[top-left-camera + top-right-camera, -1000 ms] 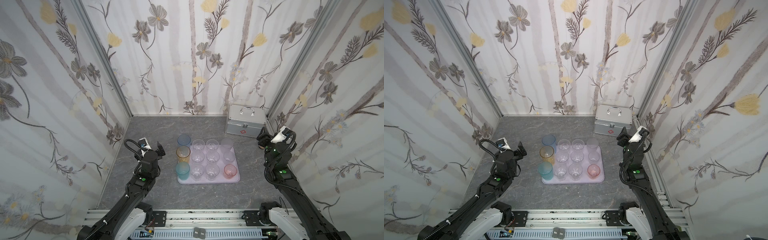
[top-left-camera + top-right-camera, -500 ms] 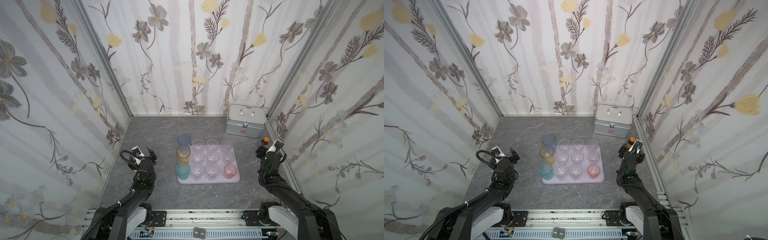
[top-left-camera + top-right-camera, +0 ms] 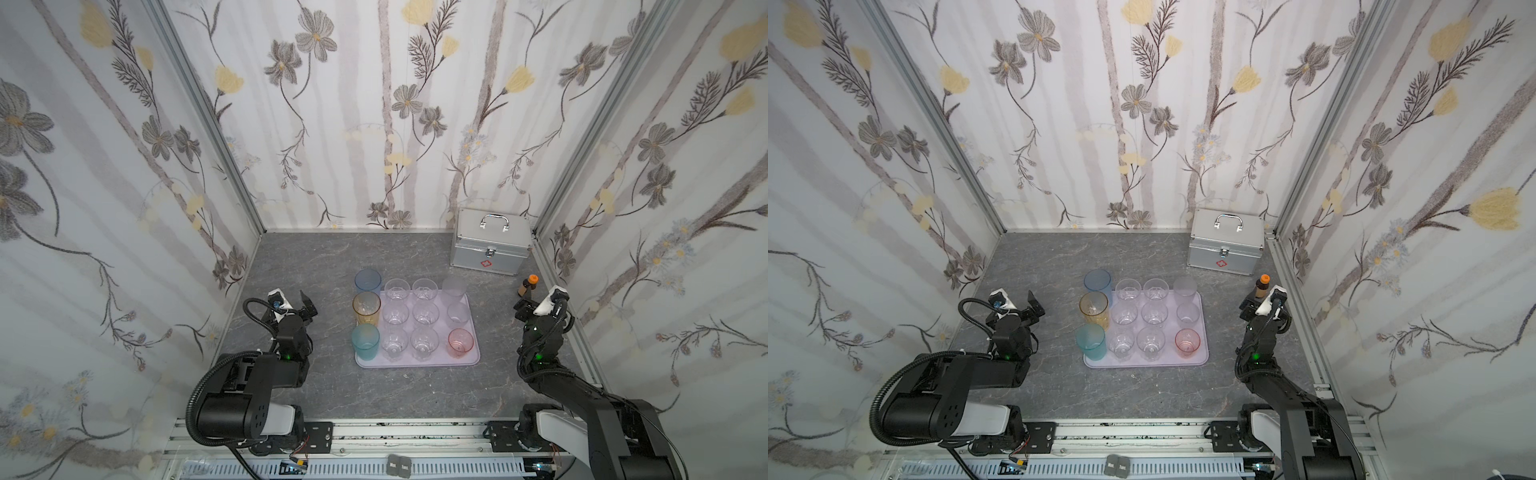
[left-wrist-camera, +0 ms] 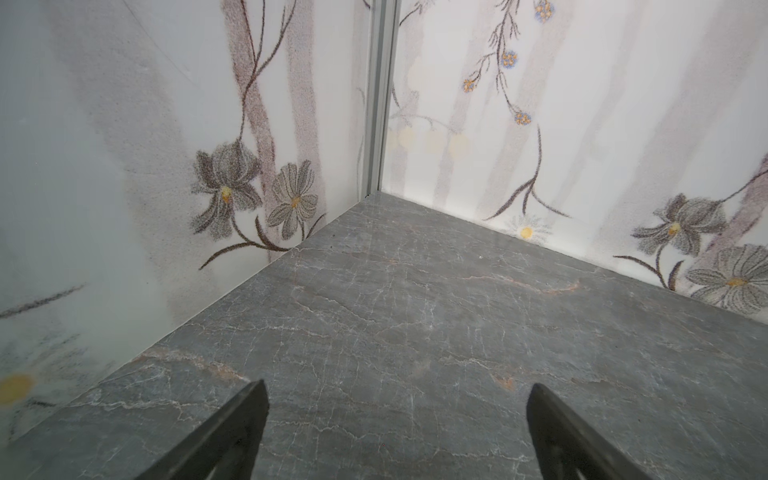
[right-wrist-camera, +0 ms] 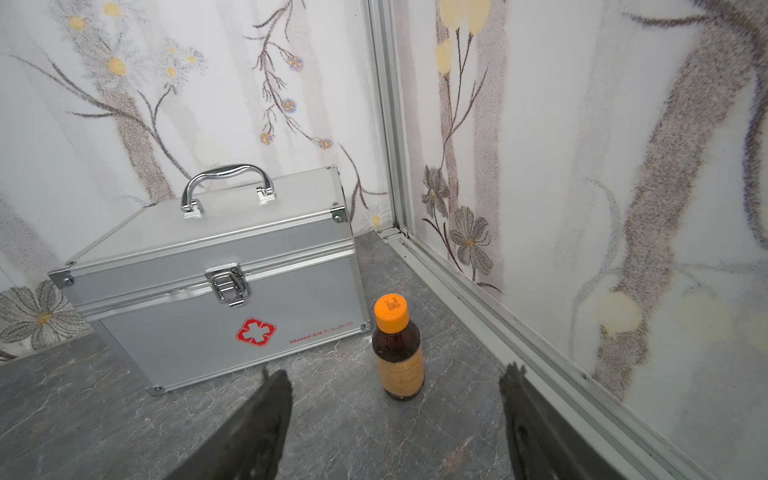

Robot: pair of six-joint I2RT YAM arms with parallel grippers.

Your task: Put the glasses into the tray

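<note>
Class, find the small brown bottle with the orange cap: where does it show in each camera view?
Both top views: the bottle stands far right, by the silver case.
Left wrist: not in it.
Right wrist: the bottle stands beside the silver case.
Shared landmark: the silver case.

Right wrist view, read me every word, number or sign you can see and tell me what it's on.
"GLosen", red print on the silver metal case front; characters after it too small.
"No.B01", same line; last digits blurred.
A red emblem with white cross, case front.
The orange cap of the brown bottle: printed code, too small to read.
</note>
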